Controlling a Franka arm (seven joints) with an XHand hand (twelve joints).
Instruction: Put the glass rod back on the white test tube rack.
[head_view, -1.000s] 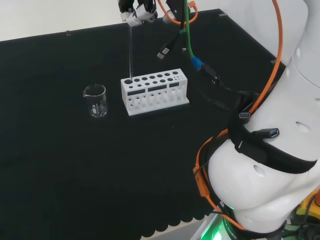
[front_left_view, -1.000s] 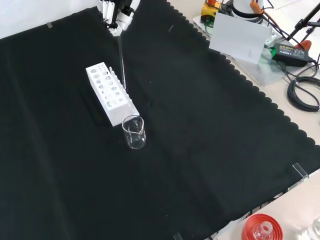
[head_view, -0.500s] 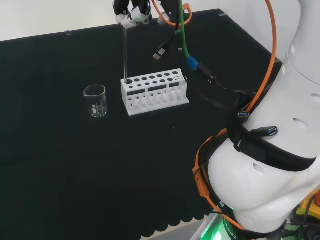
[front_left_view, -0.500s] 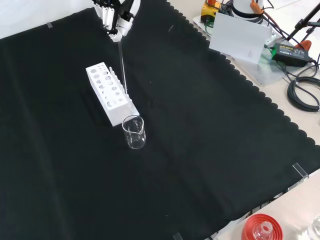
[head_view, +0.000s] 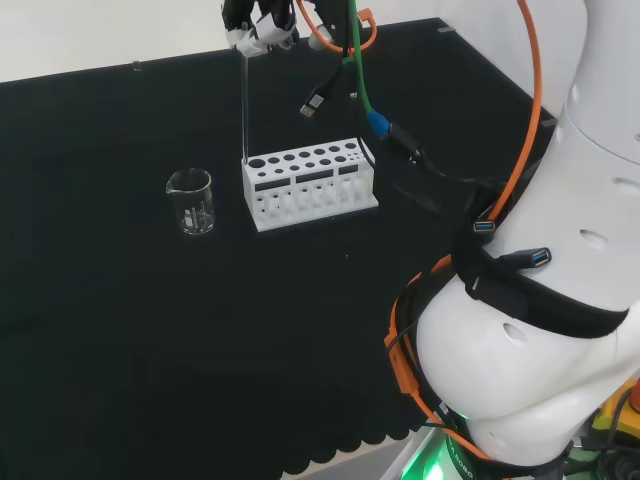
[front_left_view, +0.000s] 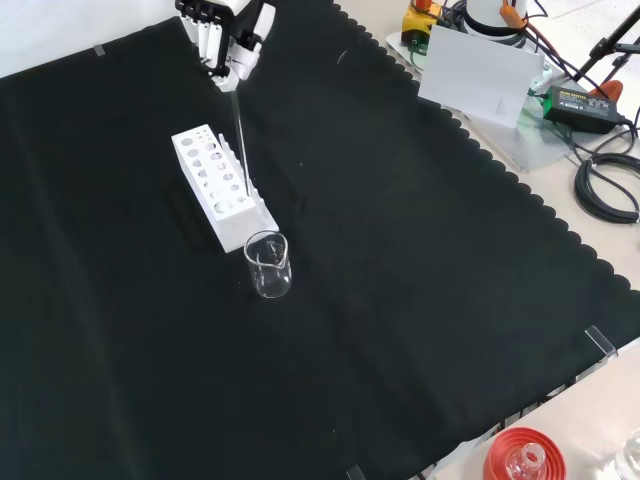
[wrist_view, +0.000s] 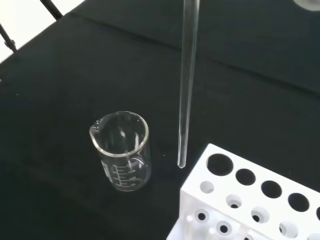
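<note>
Now you are seeing the hand (head_view: 258, 22) pinching the rod (head_view: 244, 105) upright, tip hanging beside the rack (head_view: 309, 183), beaker (head_view: 190, 201) standing nearby.

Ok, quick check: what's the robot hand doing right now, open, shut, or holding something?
Robot hand: shut on the thin clear glass rod, holding it upright by its top, lower tip hanging by the end of the white plastic test tube rack.

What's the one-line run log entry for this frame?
hand: shut on clear glass rod | rod: upright, tip just off the end hole of white test tube rack, not inserted | clear glass beaker: upright beside rack
</note>
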